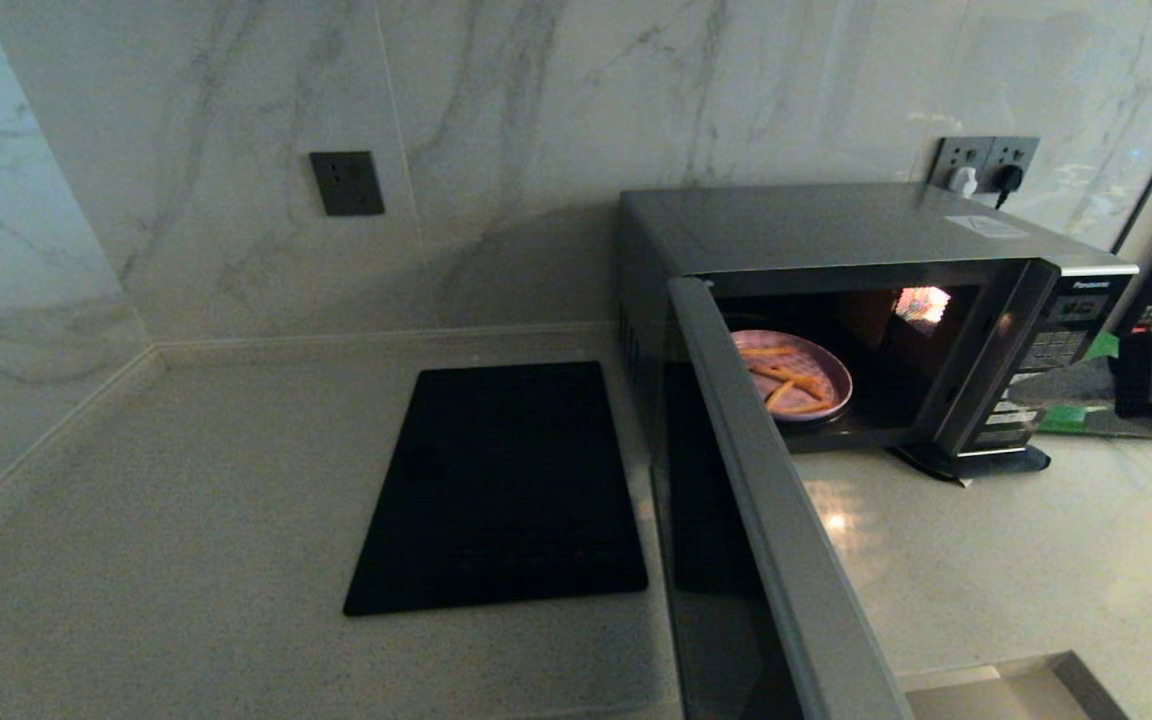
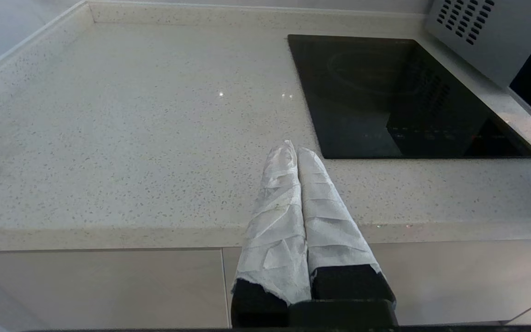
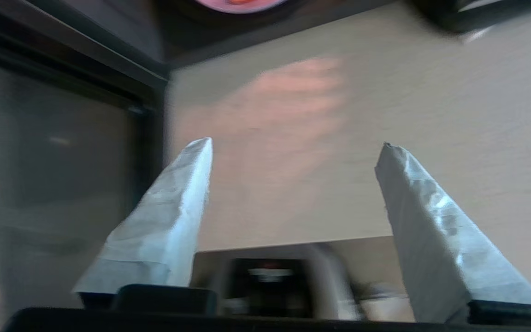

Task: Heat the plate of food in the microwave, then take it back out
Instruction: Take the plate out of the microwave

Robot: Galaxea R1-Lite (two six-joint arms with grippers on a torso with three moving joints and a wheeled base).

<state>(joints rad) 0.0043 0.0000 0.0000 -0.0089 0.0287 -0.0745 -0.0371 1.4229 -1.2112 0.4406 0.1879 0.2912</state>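
The silver-grey microwave (image 1: 836, 225) stands on the counter with its door (image 1: 766, 500) swung wide open toward me and its inside lamp lit. Inside sits the lavender plate of food (image 1: 794, 372), a few orange sticks lying on it; its near rim (image 3: 240, 4) shows in the right wrist view. My right gripper (image 3: 295, 145) hovers open above the counter in front of the cavity, nothing between its white-wrapped fingers. My left gripper (image 2: 292, 150) is shut and empty, parked over the counter's front edge, well left of the oven.
A flat black rectangular panel (image 1: 501, 485) lies in the counter left of the microwave. Wall sockets (image 1: 986, 160) with plugs sit behind the oven. Something green (image 1: 1071, 415) lies by the button panel (image 1: 1046, 365), and a sink corner (image 1: 1016, 690) shows front right.
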